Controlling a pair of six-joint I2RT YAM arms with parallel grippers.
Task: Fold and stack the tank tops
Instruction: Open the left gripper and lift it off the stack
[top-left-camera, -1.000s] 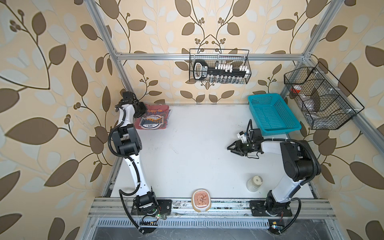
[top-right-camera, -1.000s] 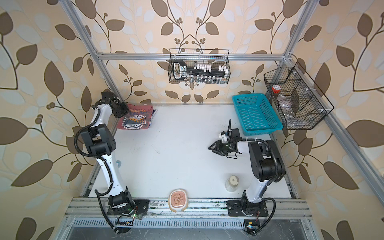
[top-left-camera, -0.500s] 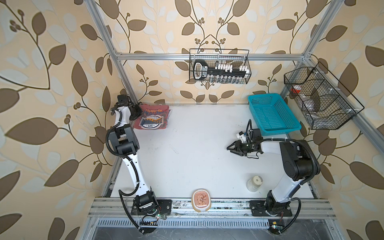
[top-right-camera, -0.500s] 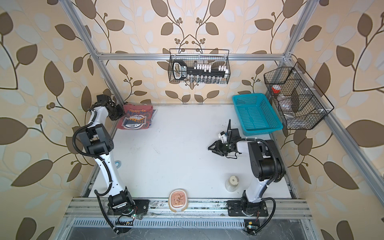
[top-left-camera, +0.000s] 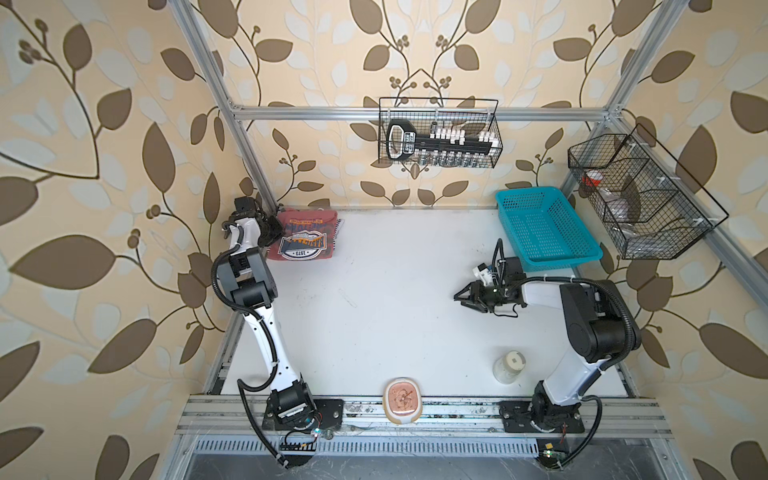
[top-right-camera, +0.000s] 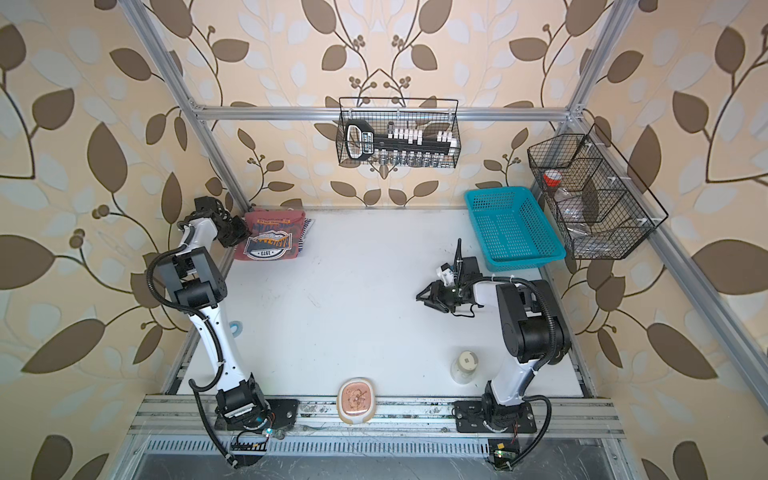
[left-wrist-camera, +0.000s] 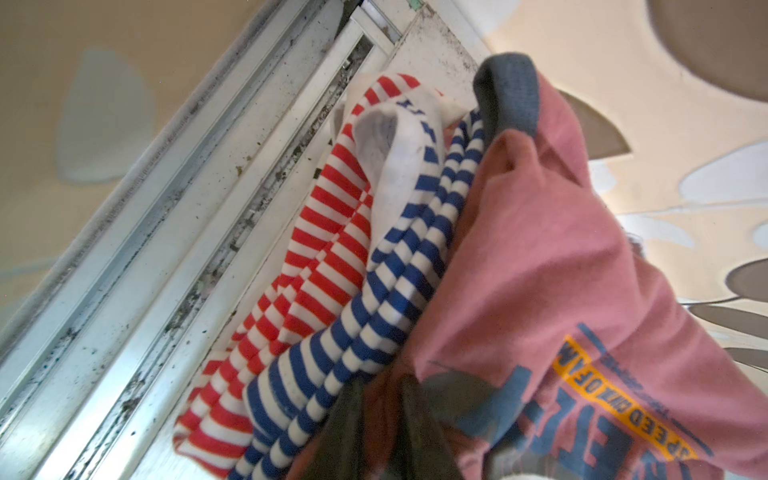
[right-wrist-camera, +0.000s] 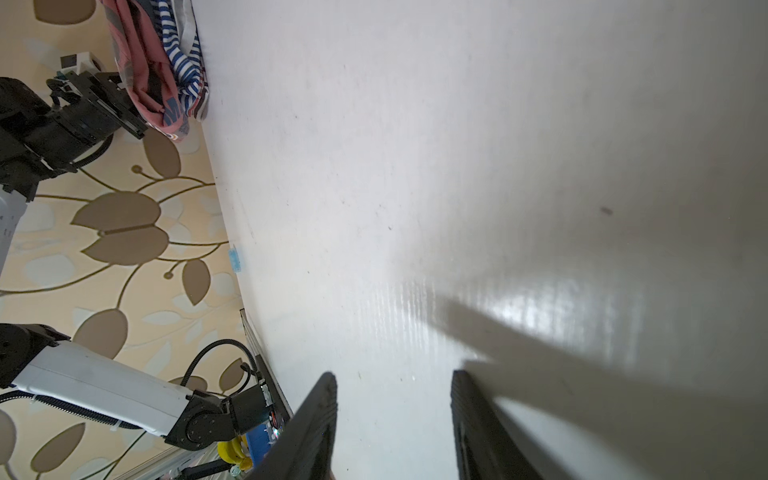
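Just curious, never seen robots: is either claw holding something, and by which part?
The left gripper seems to pinch the dusty red top at its edge; the right gripper holds nothing.

place: robot lab cell | evidence: aluminium frame (top-left-camera: 311, 111), wallpaper panels (top-left-camera: 104, 166), arms (top-left-camera: 266, 336) bolted to rail (top-left-camera: 457, 409)

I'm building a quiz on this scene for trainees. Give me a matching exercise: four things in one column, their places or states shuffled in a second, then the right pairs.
1. dusty red tank top
2. teal basket
3. clear jar
4. right gripper

A. far right corner of the table
B. open, over bare table
C. far left corner, atop the striped tops
D. upright, front right of the table

Pairs: 1-C, 2-A, 3-D, 4-B
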